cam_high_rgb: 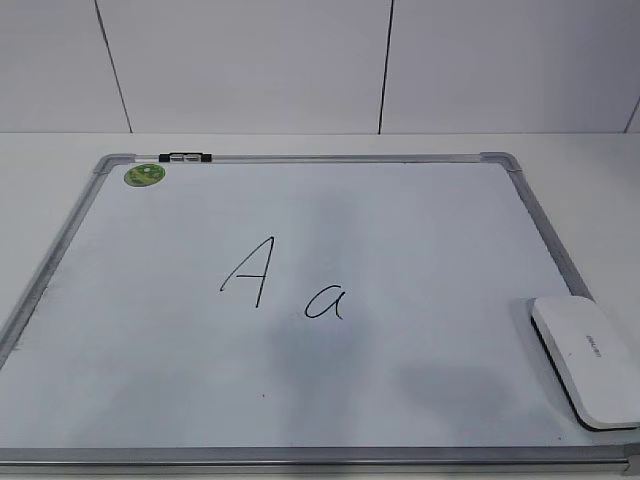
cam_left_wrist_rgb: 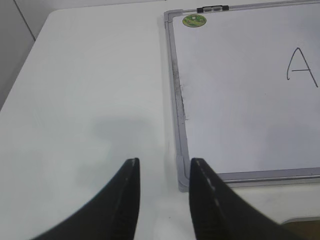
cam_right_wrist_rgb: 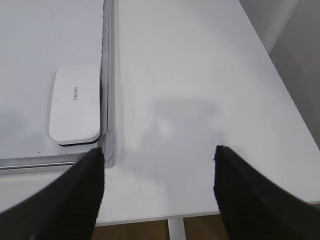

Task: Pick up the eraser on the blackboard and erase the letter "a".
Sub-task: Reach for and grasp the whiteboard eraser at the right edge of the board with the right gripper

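1. Our left gripper (cam_left_wrist_rgb: 162, 167) hovers over the table's (cam_left_wrist_rgb: 90, 90) left side, jaws slightly apart, holding nothing.
2. The blackboard (cam_high_rgb: 420, 230) lies centred, the letter "a" (cam_high_rgb: 326, 301) near its middle.
3. The eraser (cam_high_rgb: 585, 360) rests by the board's near-right corner.
4. Our right gripper (cam_right_wrist_rgb: 157, 157) gapes wide, empty.

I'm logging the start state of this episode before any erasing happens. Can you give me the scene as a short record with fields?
board: blackboard lying flat on the white table
writing: capital A on the left, letter "a" to its right, both intact
eraser: eraser at the board's near right corner, against the frame, untouched
left end effector: left end effector open, above the table left of the board
right end effector: right end effector open wide, over the table right of the eraser
sticker: green sticker at the far left corner
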You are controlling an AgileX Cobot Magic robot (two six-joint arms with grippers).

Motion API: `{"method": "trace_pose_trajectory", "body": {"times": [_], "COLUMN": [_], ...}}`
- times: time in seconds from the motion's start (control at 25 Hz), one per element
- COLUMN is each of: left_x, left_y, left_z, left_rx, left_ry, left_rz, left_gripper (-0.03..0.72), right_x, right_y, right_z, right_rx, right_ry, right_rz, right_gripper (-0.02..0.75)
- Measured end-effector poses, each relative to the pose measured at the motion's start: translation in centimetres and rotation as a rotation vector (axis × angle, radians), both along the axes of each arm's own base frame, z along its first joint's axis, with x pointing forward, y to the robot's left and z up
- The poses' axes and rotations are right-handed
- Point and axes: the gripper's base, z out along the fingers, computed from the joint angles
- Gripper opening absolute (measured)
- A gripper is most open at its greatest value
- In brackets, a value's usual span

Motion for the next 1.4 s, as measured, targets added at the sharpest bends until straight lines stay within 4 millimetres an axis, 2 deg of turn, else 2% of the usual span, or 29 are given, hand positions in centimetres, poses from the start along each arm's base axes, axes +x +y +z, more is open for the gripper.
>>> {"method": "trace_pose_trajectory", "body": {"times": [0.6,0.84,1.0,1.4], "left_x": [0.0,0.0,0.0,0.0], "left_y": [0.0,0.0,0.0,0.0], "left_z": [0.0,0.0,0.0,0.0], "left_rx": [0.000,0.000,0.000,0.000], "left_ry": [0.000,0.000,0.000,0.000], "left_rz": [0.000,0.000,0.000,0.000], "left_gripper": [0.236,0.236,0.236,0.236], "right_x": [0.0,0.5,2.1,8.2], "right_y": [0.1,1.4,1.9,3.4], "right_z": [0.0,1.4,2.3,2.3], "right_rx": [0.015,0.091,0.133,0.258], "right_ry": [-0.006,-0.148,-0.182,0.029], "right_rz": [0.014,0.132,0.178,0.334], "right_gripper": [0.536,0.533,0.526,0.525]}}
